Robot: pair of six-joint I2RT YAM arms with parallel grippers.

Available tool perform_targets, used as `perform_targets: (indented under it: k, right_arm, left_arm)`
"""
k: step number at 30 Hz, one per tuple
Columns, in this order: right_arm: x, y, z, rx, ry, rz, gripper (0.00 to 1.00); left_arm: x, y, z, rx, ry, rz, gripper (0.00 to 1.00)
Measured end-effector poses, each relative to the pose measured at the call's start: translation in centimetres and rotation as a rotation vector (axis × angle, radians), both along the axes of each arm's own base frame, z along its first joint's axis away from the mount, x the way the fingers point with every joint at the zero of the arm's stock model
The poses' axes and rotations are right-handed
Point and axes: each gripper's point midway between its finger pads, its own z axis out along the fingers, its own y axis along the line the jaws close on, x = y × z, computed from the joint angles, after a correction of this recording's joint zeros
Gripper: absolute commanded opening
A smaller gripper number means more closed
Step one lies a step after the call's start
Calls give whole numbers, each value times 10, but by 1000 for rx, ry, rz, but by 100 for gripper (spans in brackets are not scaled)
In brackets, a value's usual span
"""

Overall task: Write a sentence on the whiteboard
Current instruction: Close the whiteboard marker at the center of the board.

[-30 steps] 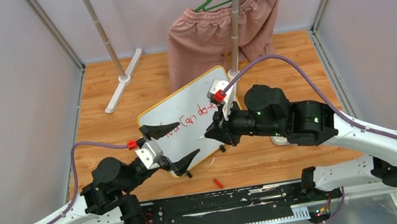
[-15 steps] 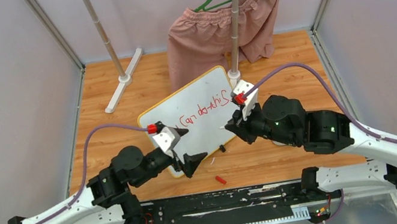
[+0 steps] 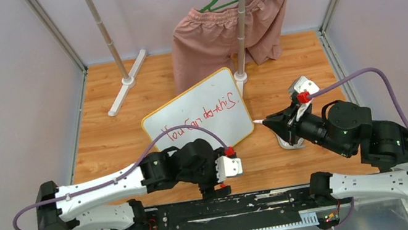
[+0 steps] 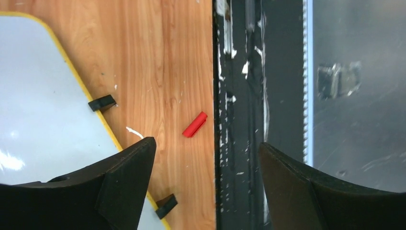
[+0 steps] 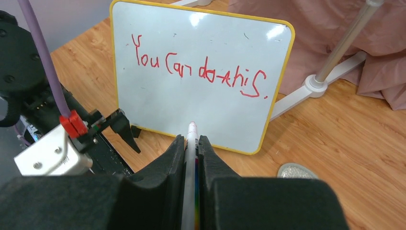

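Right gripper [image 5: 191, 140] is clamping a marker [image 5: 192, 129] near the whiteboard [image 5: 158, 108].
Left gripper [image 4: 207, 143] is hanging wide open over a red cap [image 4: 194, 124]; the sentence [image 5: 198, 72] is showing in red.

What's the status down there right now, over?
Left gripper open over the small red cap. Right gripper shut on the thin white marker. Red handwritten sentence complete on the yellow-framed whiteboard. Nothing in the way.

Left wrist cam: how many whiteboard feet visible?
2 black feet on the whiteboard edge: one up-left of the red marker cap, one near the picture's bottom. More may be hidden.
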Motion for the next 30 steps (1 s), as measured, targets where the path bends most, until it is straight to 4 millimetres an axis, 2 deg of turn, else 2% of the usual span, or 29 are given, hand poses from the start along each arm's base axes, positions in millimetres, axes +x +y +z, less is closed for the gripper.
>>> perform_targets:
  k: [2, 3, 5, 7, 9, 11, 13, 18, 24, 30]
  right_arm:
    - [-2, -4, 0, 1, 0, 0, 0]
    - [-2, -5, -1, 0, 0, 1, 0]
    - [-4, -9, -2, 0, 0, 1, 0]
    - [-5, -12, -4, 3, 1, 5, 0]
    - [-8, -16, -5, 12, -1, 11, 0]
    - [-10, -17, -6, 19, 0, 20, 0]
    - [-12, -17, -10, 18, 3, 30, 0]
    - [-16, -17, -17, 6, 15, 50, 0]
    - [-17, -18, -17, 9, 15, 56, 0]
    - [-18, -18, -17, 7, 16, 58, 0]
  left_arm:
    - [0, -1, -11, 62, -29, -72, 77]
    - [0, -2, -18, 91, -40, -101, 71]
    - [0, -1, -37, 164, -58, -168, 59]
    - [0, 2, -61, 245, -65, -229, 43]
    - [1, 4, -85, 323, -64, -281, 39]
    - [3, 5, -105, 382, -68, -319, 44]
    - [6, 4, -116, 407, -86, -340, 52]
    - [16, -5, -123, 404, -146, -356, 64]
    - [24, -15, -128, 392, -178, -358, 60]
    - [27, -14, -138, 403, -145, -354, 54]
